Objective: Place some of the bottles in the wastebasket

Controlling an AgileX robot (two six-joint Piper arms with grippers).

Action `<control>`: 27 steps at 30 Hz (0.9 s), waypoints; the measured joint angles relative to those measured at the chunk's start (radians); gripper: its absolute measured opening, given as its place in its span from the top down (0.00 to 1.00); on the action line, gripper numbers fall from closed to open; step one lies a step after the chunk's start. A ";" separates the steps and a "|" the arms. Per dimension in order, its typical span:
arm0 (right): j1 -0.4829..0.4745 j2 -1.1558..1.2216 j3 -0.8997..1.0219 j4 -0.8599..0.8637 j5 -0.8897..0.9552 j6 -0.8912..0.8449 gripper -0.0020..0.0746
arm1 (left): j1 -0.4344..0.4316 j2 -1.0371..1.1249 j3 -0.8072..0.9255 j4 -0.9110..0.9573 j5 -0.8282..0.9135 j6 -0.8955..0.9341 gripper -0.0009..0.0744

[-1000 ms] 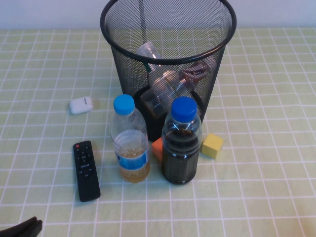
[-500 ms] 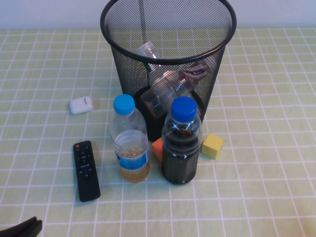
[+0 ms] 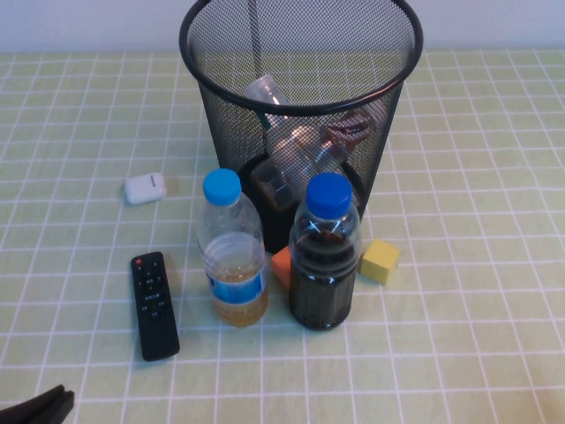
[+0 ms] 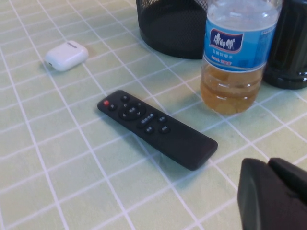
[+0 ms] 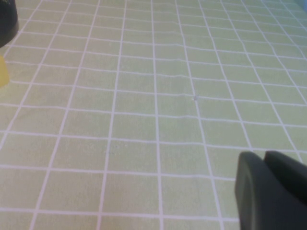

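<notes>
The black wire-mesh wastebasket (image 3: pixel 300 97) stands at the table's back middle with two clear bottles (image 3: pixel 300 150) lying inside it. In front of it stand a blue-capped bottle of amber liquid with a blue label (image 3: pixel 231 252) and a blue-capped bottle of dark liquid (image 3: pixel 324 256); both also show in the left wrist view, the amber one (image 4: pixel 237 57) beside the dark one (image 4: pixel 290 48). My left gripper (image 4: pixel 268 165) is shut and empty, parked at the front left corner (image 3: pixel 40 408), near the remote. My right gripper (image 5: pixel 266 158) is shut and empty over bare cloth, out of the high view.
A black remote (image 3: pixel 154 305) lies left of the amber bottle, and a white earbud case (image 3: pixel 145 187) lies further back left. An orange block (image 3: pixel 282 265) and a yellow block (image 3: pixel 380 261) sit by the dark bottle. A green checked cloth (image 3: pixel 477 265) covers the table.
</notes>
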 joint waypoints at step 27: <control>0.000 0.000 0.000 0.000 0.000 0.000 0.97 | 0.391 -0.201 0.099 -0.010 -0.086 -0.012 0.99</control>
